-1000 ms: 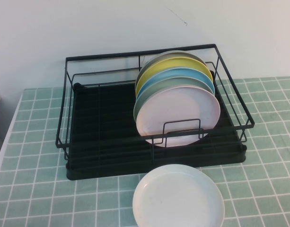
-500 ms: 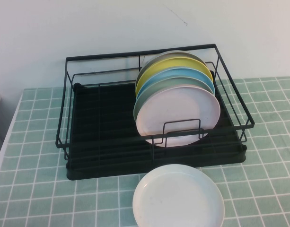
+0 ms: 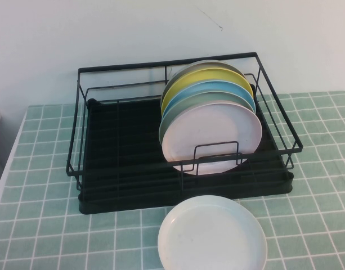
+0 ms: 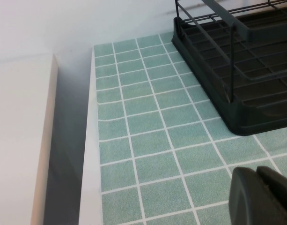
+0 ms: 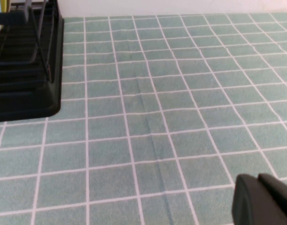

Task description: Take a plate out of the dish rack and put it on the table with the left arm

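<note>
Nothing has shifted on the tiles since the earlier high views: rack, plates and the loose plate in front sit exactly as they did. The round, shallow, pale pink plate with a plain smooth rim [image 3: 210, 135] stands on edge at the front of the row, its face turned toward the camera, inside the large rectangular black wire dish rack with a black base tray [image 3: 121, 163], toward its right half. Behind the pink plate, overlapping so that only upper crescents show, stand a grey-green plate [image 3: 167, 115], a light blue plate [image 3: 214, 89], a yellow plate [image 3: 203, 76] and a pale plate at the very back [image 3: 201, 63]. A small wire loop on the rack's front rail crosses the lower part of the pink plate. The rack's left half holds no dishes. On the table of small pale green square tiles with white grout lines [image 3: 43, 214], a pale mint-white plate [image 3: 211, 236] lies flat just in front of the rack, its near edge cut off by the frame. Neither arm appears in the high view. The left gripper [image 4: 262, 197] shows only as dark fingertips pressed together, closed on nothing, above the tiles near the rack's corner. The right gripper [image 5: 264, 199] is likewise a dark tip over bare tiles; it is closed on nothing.
</note>
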You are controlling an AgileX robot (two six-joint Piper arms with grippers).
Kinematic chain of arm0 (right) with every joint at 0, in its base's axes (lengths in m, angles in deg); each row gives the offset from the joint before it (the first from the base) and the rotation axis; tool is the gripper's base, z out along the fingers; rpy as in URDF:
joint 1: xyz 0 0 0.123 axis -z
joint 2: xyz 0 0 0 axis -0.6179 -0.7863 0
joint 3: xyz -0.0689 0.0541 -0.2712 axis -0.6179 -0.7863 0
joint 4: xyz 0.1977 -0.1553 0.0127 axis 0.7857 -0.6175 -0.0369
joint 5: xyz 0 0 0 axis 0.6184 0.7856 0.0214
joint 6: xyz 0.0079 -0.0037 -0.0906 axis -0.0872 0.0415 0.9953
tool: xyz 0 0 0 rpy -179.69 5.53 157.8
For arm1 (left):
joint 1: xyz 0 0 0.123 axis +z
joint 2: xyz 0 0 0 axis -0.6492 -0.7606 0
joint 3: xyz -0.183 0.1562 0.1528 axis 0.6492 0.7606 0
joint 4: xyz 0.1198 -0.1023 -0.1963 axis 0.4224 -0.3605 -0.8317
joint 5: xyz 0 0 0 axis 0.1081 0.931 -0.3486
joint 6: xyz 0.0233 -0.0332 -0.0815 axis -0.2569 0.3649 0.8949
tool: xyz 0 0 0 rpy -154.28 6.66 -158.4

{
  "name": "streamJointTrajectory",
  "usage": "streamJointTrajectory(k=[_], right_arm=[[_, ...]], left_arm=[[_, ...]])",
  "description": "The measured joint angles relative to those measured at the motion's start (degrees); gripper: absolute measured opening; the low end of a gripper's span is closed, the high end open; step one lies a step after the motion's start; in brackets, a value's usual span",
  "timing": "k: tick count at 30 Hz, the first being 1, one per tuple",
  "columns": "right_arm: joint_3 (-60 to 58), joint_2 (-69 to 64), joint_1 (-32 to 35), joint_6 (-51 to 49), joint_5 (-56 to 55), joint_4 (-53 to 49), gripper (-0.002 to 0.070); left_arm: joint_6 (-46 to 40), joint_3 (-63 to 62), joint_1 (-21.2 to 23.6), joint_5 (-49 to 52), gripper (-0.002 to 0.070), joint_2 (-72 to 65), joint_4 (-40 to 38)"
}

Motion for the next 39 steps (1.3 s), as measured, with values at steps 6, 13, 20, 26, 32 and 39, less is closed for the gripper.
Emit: streamJointTrajectory(k=[6,13,20,26,32,39], right_arm=[[0.0,0.0,0.0,0.0,0.0,0.0,-0.0002],[0.0,0.0,0.0,0.0,0.0,0.0,-0.0002],[0.0,0.0,0.0,0.0,0.0,0.0,-0.0002],[0.0,0.0,0.0,0.0,0.0,0.0,-0.0002],[0.0,0.0,0.0,0.0,0.0,0.0,-0.0002],[0.0,0.0,0.0,0.0,0.0,0.0,-0.0002]], left_arm=[[-0.1,0.0,0.0,-0.1,-0.0004,0.0,-0.1],[-0.2,0.3,0.0,-3.4,-0.0004,0.0,-0.3],[-0.2,0.3,0.0,-8.1,-0.0004,0.0,-2.1],[0.5,0.3,0.0,-15.5,-0.0004,0.0,-5.1],[0.7,0.3,0.0,-30.1,-0.0004,0.0,-6.4],[0.7,0.3,0.0,-48.0,-0.0004,0.0,-7.0]])
